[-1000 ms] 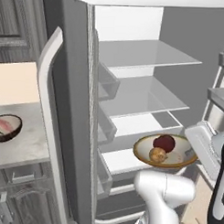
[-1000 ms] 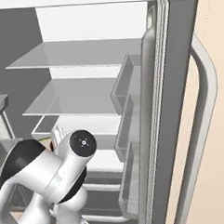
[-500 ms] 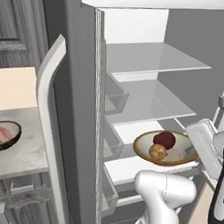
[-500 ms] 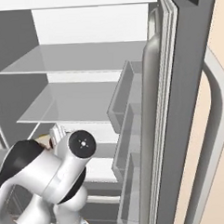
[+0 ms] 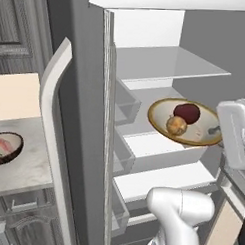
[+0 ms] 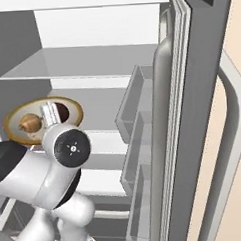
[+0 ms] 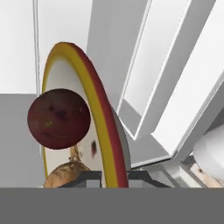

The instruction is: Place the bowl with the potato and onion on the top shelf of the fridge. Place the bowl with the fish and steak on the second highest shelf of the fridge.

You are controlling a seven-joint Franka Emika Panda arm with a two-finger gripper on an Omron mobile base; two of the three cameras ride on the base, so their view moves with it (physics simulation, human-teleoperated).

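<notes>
Left base view: the bowl is held by its rim in the gripper, below the top shelf; tilted, the onion and potato could be spilled.

You see the bowl edge-on, its gold rim arcing up the middle with the two dark fingertips closed on it at the bottom. The potato sits against the cream inside, with the onion just below it. Behind lie pale fridge surfaces.
</notes>
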